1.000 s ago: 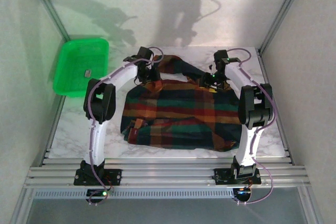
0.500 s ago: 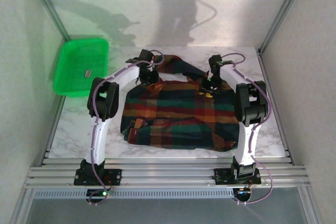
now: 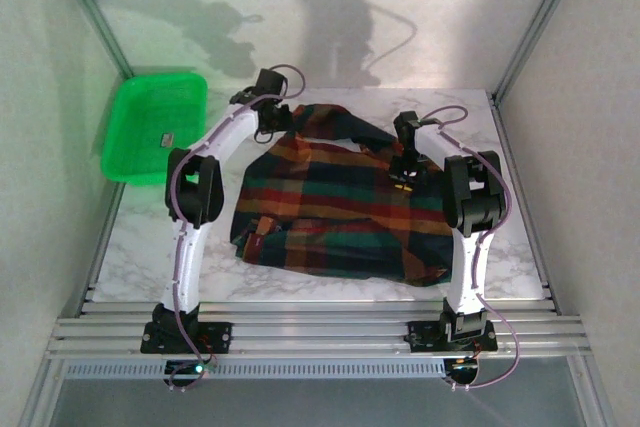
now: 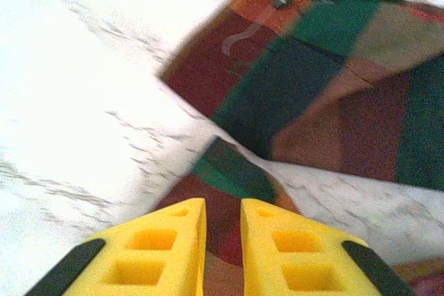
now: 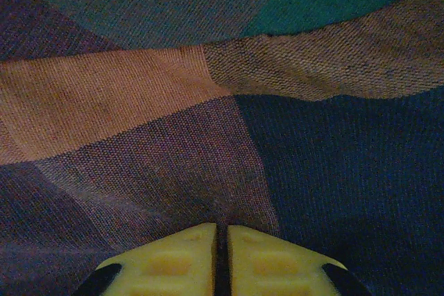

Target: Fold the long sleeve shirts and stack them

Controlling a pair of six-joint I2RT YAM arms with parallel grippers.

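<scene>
Marble table [image 3: 130, 247] out in front of the arm bases, and the plaid shirt [image 3: 330, 212] lies spread across its middle. Right gripper [image 3: 405, 175] is down on the shirt's far right part, fingers pinched to a hairline slit with cloth caught at the tips. Farther out, left gripper [image 3: 275, 119] hovers over the far left corner — red fabric shows between its yellow fingers. Green tray [image 3: 135, 152] sits far left, apart from the shirt.

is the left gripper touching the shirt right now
Not touching. In the left wrist view the left gripper is empty above the shirt, which shows through the slot between its fingers.
</scene>
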